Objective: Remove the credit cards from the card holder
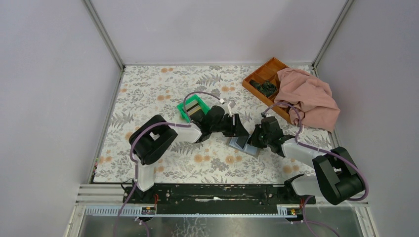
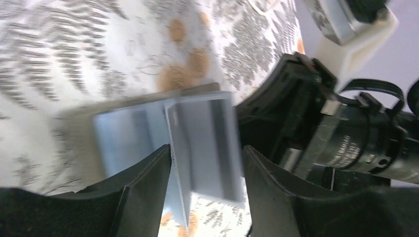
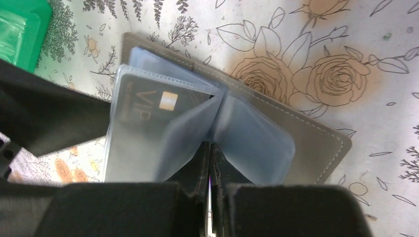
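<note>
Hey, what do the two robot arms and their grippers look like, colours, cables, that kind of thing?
The left arm and right arm are both built from chunky black joint housings joined by white links. Each carries a looping purple cable. The left gripper and right gripper have matte black, blocky fingers. No markings are legible.

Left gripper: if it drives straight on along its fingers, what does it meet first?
Most likely the card holder. The left gripper is open, and one of the holder's raised sleeves already stands between its fingers. Depth is hard to judge from the wrist view.
</note>
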Tool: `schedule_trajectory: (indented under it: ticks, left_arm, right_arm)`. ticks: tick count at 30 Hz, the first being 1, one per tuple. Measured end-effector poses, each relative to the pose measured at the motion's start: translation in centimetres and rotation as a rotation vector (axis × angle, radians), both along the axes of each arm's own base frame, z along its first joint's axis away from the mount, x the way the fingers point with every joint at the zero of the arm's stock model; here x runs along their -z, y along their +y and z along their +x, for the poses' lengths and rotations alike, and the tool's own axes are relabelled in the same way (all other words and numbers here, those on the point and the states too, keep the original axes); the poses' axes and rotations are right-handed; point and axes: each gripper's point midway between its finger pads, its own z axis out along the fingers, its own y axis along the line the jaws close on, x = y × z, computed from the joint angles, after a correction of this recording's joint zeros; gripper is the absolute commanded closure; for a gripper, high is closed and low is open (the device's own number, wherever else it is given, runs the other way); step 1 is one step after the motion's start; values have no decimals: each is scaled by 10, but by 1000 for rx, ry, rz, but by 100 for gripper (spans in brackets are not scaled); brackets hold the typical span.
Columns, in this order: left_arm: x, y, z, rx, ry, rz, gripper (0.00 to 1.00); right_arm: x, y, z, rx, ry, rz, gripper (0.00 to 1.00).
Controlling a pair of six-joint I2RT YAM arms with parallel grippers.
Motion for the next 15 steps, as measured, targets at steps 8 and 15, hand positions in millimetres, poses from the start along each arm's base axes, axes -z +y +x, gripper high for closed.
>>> schedule_trajectory:
  ticks: [8,15]
  left_arm:
    - [-8,-25,-29,104,0,-17,40]
    - [9,-24,-37,123,31,22,41]
  right_arm:
    - [0,-1,-1,3,2,4,99]
    - [0,-1,-1,3,1,4,98]
